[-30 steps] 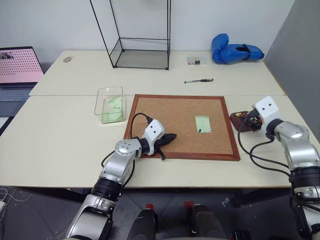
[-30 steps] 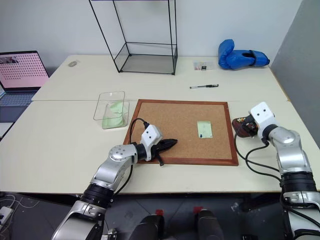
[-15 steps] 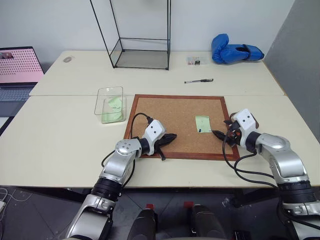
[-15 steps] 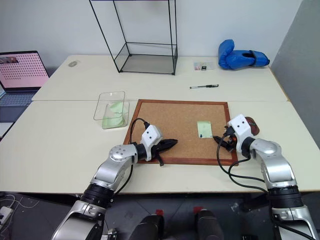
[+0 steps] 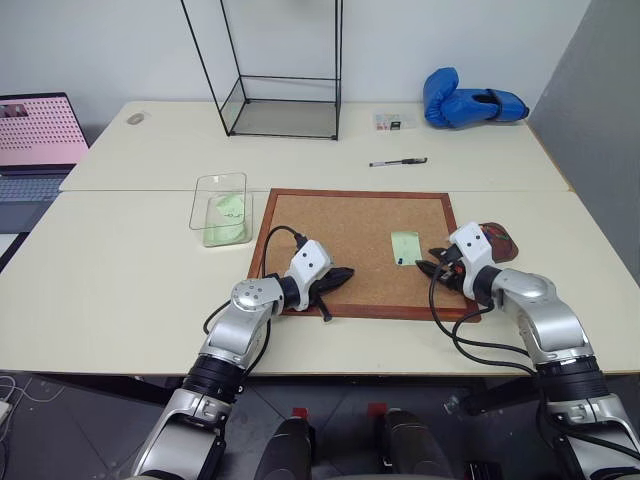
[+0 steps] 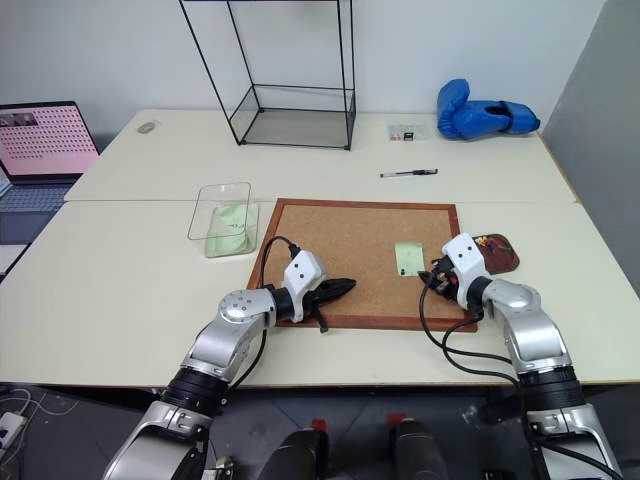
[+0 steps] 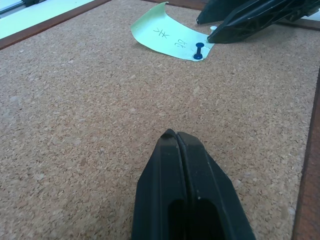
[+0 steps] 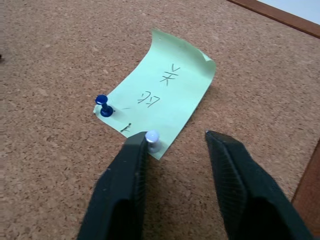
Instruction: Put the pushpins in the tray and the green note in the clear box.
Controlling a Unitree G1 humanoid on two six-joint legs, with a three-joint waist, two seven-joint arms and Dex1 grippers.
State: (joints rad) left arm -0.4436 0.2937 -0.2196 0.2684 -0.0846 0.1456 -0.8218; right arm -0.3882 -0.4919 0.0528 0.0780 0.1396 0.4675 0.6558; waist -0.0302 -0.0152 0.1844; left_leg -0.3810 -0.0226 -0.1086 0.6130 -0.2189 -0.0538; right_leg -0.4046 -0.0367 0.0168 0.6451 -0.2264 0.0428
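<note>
Fingers of the right gripper (image 8: 175,145) stand apart over the cork board (image 5: 330,230), one touching a pale pushpin (image 8: 152,138) in the green note (image 8: 165,97); a blue pushpin (image 8: 103,106) sits beside. Left gripper (image 7: 176,137) is pressed together, empty.

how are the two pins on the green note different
The blue pin is dark blue and stands clear of the right gripper; the pale pin is whitish and sits against one of that gripper's fingers. Both stand in the same end of the green note on the cork board.
</note>
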